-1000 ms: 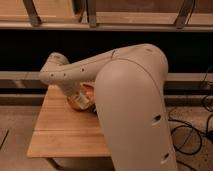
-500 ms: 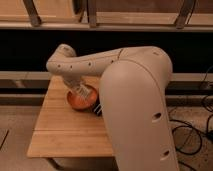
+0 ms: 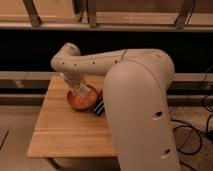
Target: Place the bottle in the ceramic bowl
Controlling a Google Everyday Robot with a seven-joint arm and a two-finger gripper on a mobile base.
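Note:
The orange-brown ceramic bowl sits on the wooden table, near its back right part. My gripper hangs down from the white arm, right over the bowl's middle. A pale elongated shape at the gripper reaches into the bowl. I cannot tell the bottle apart from the gripper there. The large white arm body hides the table's right side.
A black striped rectangular item lies right of the bowl, partly behind the arm body. Dark shelving runs behind the table. Cables lie on the floor at the right. The table's front edge is close to me.
The arm's elbow has swung right and slightly downward. More of the bowl shows now, with the gripper over its middle.

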